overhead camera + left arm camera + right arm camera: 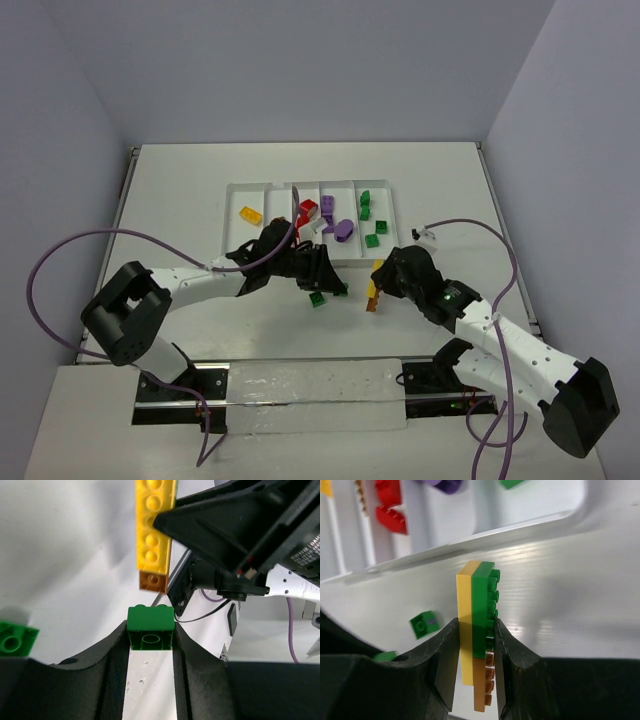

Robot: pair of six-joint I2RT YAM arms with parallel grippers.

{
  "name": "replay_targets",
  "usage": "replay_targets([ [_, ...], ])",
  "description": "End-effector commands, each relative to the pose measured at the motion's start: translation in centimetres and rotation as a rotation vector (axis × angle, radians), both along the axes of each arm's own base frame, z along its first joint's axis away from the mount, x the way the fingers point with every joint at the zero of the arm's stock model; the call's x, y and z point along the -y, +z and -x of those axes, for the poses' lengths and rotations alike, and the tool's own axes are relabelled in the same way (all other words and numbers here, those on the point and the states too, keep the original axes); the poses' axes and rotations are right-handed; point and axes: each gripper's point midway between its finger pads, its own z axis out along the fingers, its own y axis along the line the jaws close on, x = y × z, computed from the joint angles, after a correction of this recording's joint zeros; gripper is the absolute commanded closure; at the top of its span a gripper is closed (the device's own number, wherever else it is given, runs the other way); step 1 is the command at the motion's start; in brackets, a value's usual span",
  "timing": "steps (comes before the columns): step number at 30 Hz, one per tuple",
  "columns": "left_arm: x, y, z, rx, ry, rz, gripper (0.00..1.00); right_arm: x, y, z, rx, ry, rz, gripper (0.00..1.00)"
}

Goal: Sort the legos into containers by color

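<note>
Green brick (150,622), hard, light and slick, sits clamped by its flat sides in the left pincer (150,639), seemingly well above the counter (180,190). The right pincer (476,647) is clamped on a stuck yellow-green-brown stack (481,597) near the tray (262,192).

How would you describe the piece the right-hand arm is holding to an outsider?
Find the white tray mid-table, then the right gripper just off its near right corner. Clamped in it is a stack of stuck-together bricks: yellow, green and orange-brown at once, unlike the plain green brick nearby.
</note>
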Motion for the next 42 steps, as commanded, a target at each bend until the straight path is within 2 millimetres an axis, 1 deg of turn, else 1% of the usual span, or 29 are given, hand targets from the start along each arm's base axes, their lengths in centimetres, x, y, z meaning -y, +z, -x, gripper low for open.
replay_targets([
  [1,-0.8,1.1,-1.1,0.045,0.039,0.011,1.00,2.3,-0.3,-0.4,-0.002,-0.106,0.043,1.00],
  [4,0.1,2.2,-2.7,0.064,0.067,0.009,1.00,3.1,-1.8,-0.1,-0.046,-0.159,0.065,1.00],
  [5,0.5,2.0,-3.3,0.070,0.069,-0.007,1.00,3.2,-2.2,0.0,-0.058,-0.171,0.065,1.00],
  [6,0.9,3.1,-3.9,0.092,0.077,0.000,1.00,3.3,-2.3,0.1,-0.060,-0.173,0.069,1.00],
  [7,1.9,4.3,-5.6,0.122,0.099,0.004,1.00,3.3,-2.4,0.1,-0.065,-0.180,0.061,1.00],
  [8,2.1,4.0,-6.1,0.111,0.111,-0.033,1.00,3.5,-2.7,0.2,-0.070,-0.187,0.064,1.00],
  [9,2.6,4.4,-7.0,0.126,0.121,-0.043,1.00,3.5,-2.6,0.2,-0.066,-0.193,0.057,1.00],
  [10,3.7,4.9,-8.5,0.152,0.123,-0.056,1.00,3.7,-2.4,0.4,-0.058,-0.204,0.047,1.00],
  [11,4.4,5.1,-9.6,0.169,0.131,-0.066,1.00,3.9,-2.3,0.5,-0.051,-0.213,0.042,1.00],
  [12,4.7,3.8,-10.4,0.160,0.135,-0.109,1.00,4.2,-1.9,0.5,-0.035,-0.228,0.033,1.00],
  [13,4.9,4.0,-11.1,0.163,0.139,-0.121,1.00,4.4,-1.8,0.5,-0.030,-0.237,0.032,1.00],
  [14,5.7,4.7,-12.2,0.173,0.148,-0.112,1.00,4.5,-1.5,0.6,-0.021,-0.237,0.028,1.00],
  [17,7.0,4.6,-15.3,0.177,0.195,-0.130,1.00,5.3,-0.2,0.8,0.023,-0.258,0.019,1.00],
  [18,7.5,3.8,-16.4,0.180,0.215,-0.145,1.00,5.6,0.5,1.0,0.043,-0.263,0.009,1.00],
  [20,8.3,4.7,-18.2,0.199,0.245,-0.145,1.00,5.9,0.9,1.2,0.051,-0.269,0.007,1.00],
  [25,10.1,3.2,-22.5,0.200,0.293,-0.163,1.00,6.5,2.0,1.9,0.078,-0.277,-0.017,1.00],
  [27,10.6,2.7,-23.8,0.199,0.306,-0.171,0.99,6.7,2.3,2.2,0.084,-0.276,-0.025,1.00],
  [28,10.8,2.0,-24.4,0.195,0.311,-0.181,0.97,6.7,2.4,2.3,0.086,-0.273,-0.029,1.00],
  [29,10.8,1.0,-24.7,0.181,0.310,-0.201,0.94,6.6,2.5,2.4,0.088,-0.269,-0.033,1.00],
  [30,10.9,1.9,-25.0,0.191,0.313,-0.187,0.88,6.7,2.5,2.4,0.086,-0.269,-0.031,1.00],
  [31,11.1,1.6,-25.3,0.189,0.313,-0.187,0.81,6.7,2.5,2.5,0.085,-0.269,-0.030,1.00],
  [33,11.4,1.3,-26.1,0.189,0.318,-0.171,0.50,6.9,2.5,2.7,0.086,-0.268,-0.032,1.00],
  [34,11.5,1.5,-26.2,0.192,0.319,-0.158,0.43,6.9,2.5,2.7,0.088,-0.270,-0.033,1.00],
  [35,11.5,1.5,-26.3,0.191,0.317,-0.152,0.39,7.0,2.5,2.7,0.090,-0.270,-0.032,1.00],
  [36,11.7,1.6,-26.3,0.194,0.307,-0.144,0.30,7.0,2.5,2.8,0.091,-0.271,-0.029,1.00],
  [37,11.8,1.8,-26.3,0.198,0.301,-0.137,0.23,7.1,2.4,2.8,0.090,-0.272,-0.026,1.00],
  [38,11.9,2.1,-26.3,0.203,0.299,-0.131,0.20,7.2,2.4,2.8,0.089,-0.273,-0.024,1.00],
  [41,11.9,3.2,-26.2,0.224,0.289,-0.123,0.19,7.2,2.2,2.9,0.084,-0.269,-0.017,1.00],
  [42,11.7,4.2,-26.0,0.237,0.289,-0.118,0.19,7.2,2.1,2.9,0.082,-0.268,-0.014,1.00],
])
